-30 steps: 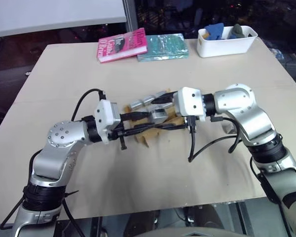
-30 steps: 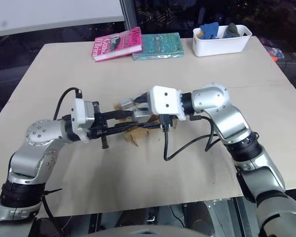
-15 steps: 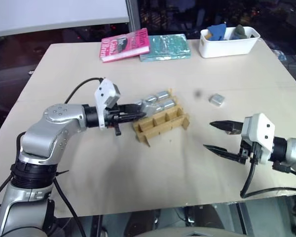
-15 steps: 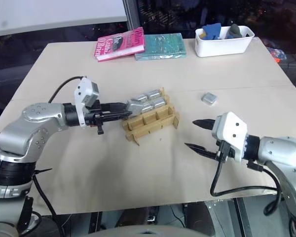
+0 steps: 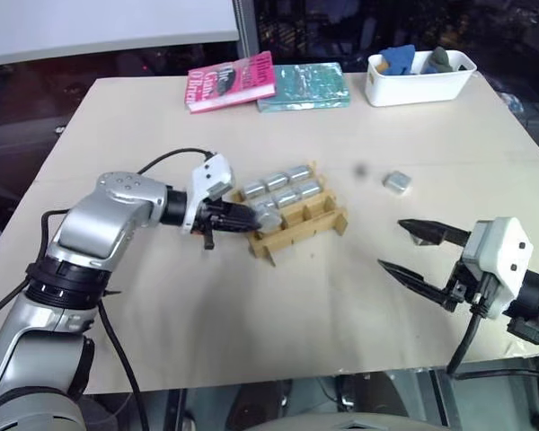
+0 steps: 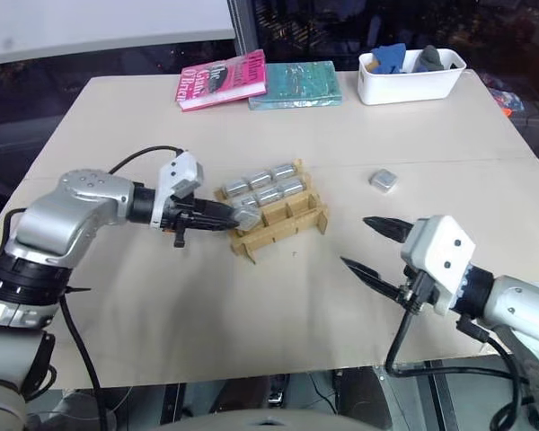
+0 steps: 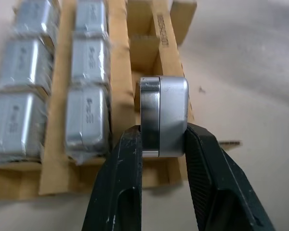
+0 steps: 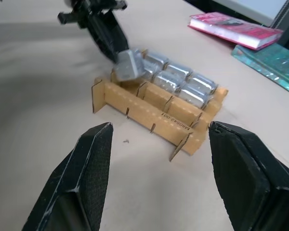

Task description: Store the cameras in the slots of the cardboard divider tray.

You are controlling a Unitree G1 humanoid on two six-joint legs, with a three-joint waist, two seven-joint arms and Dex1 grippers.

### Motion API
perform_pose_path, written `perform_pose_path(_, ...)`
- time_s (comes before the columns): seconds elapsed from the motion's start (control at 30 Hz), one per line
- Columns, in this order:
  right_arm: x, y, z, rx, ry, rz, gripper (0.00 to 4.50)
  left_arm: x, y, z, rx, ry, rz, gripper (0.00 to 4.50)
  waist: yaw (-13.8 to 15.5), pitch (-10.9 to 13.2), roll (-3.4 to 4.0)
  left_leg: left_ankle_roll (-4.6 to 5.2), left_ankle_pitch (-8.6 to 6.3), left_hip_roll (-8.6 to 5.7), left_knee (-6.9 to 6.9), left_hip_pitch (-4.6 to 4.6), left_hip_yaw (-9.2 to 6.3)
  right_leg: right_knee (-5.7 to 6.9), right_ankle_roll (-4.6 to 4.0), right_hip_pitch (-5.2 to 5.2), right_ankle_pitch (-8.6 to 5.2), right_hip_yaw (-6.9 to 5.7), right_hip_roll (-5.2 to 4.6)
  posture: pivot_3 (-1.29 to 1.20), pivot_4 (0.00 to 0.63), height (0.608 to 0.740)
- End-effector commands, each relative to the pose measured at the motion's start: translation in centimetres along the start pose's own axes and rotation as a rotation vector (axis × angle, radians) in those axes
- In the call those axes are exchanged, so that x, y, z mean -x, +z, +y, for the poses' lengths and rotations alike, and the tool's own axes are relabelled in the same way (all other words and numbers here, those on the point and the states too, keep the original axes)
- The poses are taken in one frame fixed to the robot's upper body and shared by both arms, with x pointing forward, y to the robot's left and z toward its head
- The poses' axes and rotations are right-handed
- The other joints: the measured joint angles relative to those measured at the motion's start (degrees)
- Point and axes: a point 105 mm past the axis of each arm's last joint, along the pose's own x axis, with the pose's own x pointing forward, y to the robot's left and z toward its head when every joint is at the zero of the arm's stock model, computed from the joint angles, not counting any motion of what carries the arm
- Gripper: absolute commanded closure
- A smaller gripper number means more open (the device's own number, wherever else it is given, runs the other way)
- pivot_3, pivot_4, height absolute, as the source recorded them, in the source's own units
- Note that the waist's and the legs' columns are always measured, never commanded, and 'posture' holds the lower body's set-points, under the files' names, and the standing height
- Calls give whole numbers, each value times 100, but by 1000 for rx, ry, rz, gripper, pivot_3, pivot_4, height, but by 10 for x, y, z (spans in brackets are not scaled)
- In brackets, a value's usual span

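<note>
The cardboard divider tray [image 5: 316, 223] lies mid-table, and its two far rows hold several silver cameras [image 5: 278, 188]. My left gripper [image 5: 253, 218] comes in from the left, shut on one more camera [image 5: 269, 220] held on edge over the left end slot of the near row. The left wrist view shows my fingers [image 7: 126, 159] clamping that camera [image 7: 164, 115] above an empty slot. Whether it touches the cardboard I cannot tell. Another camera [image 5: 395, 182] lies loose on the table to the right. My right gripper [image 5: 392, 245] hovers open near the front right, well apart from the tray.
At the back of the table, a white plastic bin [image 5: 419, 79] with blue and grey items stands on the right. A teal book [image 5: 303, 86] and a pink book [image 5: 231, 81] lie to its left. A black cable runs along my left arm.
My right gripper has pulled away from the tray to the front right of the table. My left gripper has carried the camera along the tray's left end to the near row and tipped downward.
</note>
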Motion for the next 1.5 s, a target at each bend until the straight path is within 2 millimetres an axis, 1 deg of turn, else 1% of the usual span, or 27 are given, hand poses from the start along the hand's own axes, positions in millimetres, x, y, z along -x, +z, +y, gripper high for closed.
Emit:
perform_pose_path(0.03, 4, 8, 2, 35, -11, -18, 1371, 6, 9, 2, -40, 3, 33, 3798, -1, 0, 0, 3, -2, 0, 1, 0, 0, 0, 0, 0, 0, 0, 1, 0, 150, 740)
perform_pose_path(0.17, 4, 7, 1, 34, -14, -13, 1371, 2, 10, 5, -58, 14, 88, 3798, -2, 0, 0, 12, -7, 0, 6, 0, 1, 2, 0, 2, 0, 2, 3, 0, 150, 740)
perform_pose_path(0.27, 4, 7, 0, 33, -16, -10, 1371, 0, 8, 4, -58, -9, 116, 3798, -2, 0, 0, 12, -7, 1, 9, 0, 1, 4, 0, 2, 0, 1, 5, 0, 150, 740)
perform_pose_path(0.33, 4, 6, 0, 33, -16, -7, 1338, -2, 5, 5, -71, -4, 129, 2743, -8, 0, 0, 12, -7, 2, 10, 0, 1, 4, 0, 2, 0, 2, 7, 0, 150, 740)
perform_pose_path(0.37, 4, 6, 0, 32, -16, -7, 1338, -2, 7, 5, -72, -3, 119, 2436, -9, 0, 0, 12, -7, 3, 10, 0, 2, 4, 0, 2, 0, 3, 7, 0, 150, 740)
perform_pose_path(0.47, 5, 5, -1, 29, -20, -1, 1338, -2, 16, 7, -67, 24, 67, 990, -3, 0, 0, 13, -7, 4, 12, -1, 1, 4, 0, 2, 0, 3, 7, 0, 150, 740)
perform_pose_path(0.5, 5, 4, -1, 28, -19, 1, 1338, -1, 20, 7, -68, 34, 44, 605, -2, 0, -1, 13, -8, 4, 13, -1, 1, 4, 0, 2, 0, 3, 6, 0, 150, 740)
perform_pose_path(0.53, 3, 2, -3, 19, -21, 11, 1338, 3, 24, 6, -71, 37, 18, 89, 0, 0, -1, 18, -10, 4, 16, -3, -1, 4, 0, 3, 0, 2, 6, 0, 150, 740)
perform_pose_path(0.6, -1, -5, -7, 4, -34, 33, 1338, 12, 28, 0, -53, 33, -25, 89, -8, 1, -2, 17, -10, 6, 25, -5, -1, 7, 0, 3, 0, 2, 7, 0, 150, 740)
perform_pose_path(0.63, -4, -7, -9, 10, -34, 40, 1338, 14, 26, -2, -41, 41, -27, 89, -28, 0, -3, 17, -10, 6, 28, -5, 0, 8, 0, 3, 0, 2, 6, 0, 150, 740)
perform_pose_path(0.7, -8, -11, -10, -4, -18, 37, 1338, 15, 22, -2, -39, 81, -31, 89, -60, 0, -2, 11, -7, 9, 31, -3, 3, 8, 0, 4, 0, 8, 2, 0, 150, 740)
perform_pose_path(0.77, -13, -17, -20, 11, -40, 60, 1338, 14, 20, -7, -41, 96, -46, 89, -62, 0, -2, 12, -7, 9, 32, -2, 2, 10, 0, 5, 0, 6, -14, 0, 150, 740)
perform_pose_path(0.83, -16, -23, -26, 31, -37, 81, 1338, 12, 17, -9, -79, 129, -45, 89, -66, 0, -2, 12, -7, 8, 35, -2, 2, 11, 0, 6, 0, 5, -14, 0, 150, 740)
perform_pose_path(0.9, -19, -24, -28, 27, -29, 70, 1338, 10, 13, -5, -127, 190, -28, 89, -49, 1, -4, 12, -7, 7, 39, -3, 1, 10, 0, 8, 0, 4, -18, 0, 150, 740)
perform_pose_path(1.03, -25, -22, -31, 47, -12, 53, 1338, -1, 18, 10, -142, 309, -50, 89, 25, 1, -4, 12, -7, 6, 45, -3, -3, 12, 1, 11, 1, -3, -20, 0, 150, 740)
perform_pose_path(1.13, -24, -22, -31, 51, -12, 55, 1338, -9, 17, 15, -156, 352, -43, 89, 17, 1, -5, 14, -9, 4, 51, -7, -5, 11, 2, 13, 1, -7, -22, 0, 150, 740)
perform_pose_path(1.3, -17, -23, -26, 47, -29, 72, 1338, -20, 12, 21, -215, 387, -25, 89, 17, 1, -6, 15, -9, 3, 51, -7, -4, 11, 3, 13, 2, -6, -25, 0, 150, 740)
perform_pose_path(1.43, -12, -24, -24, 48, -48, 86, 1338, -30, 9, 15, -279, 358, -12, 89, 14, 0, -5, 16, -9, 3, 55, -4, -3, 15, 4, 15, 3, -5, -28, 0, 150, 740)
perform_pose_path(1.5, -11, -24, -23, 47, -54, 88, 1338, -31, 9, 16, -296, 367, -13, 89, 12, 0, -5, 17, -11, 3, 57, -2, -2, 16, 5, 16, 4, -4, -28, 0, 150, 740)
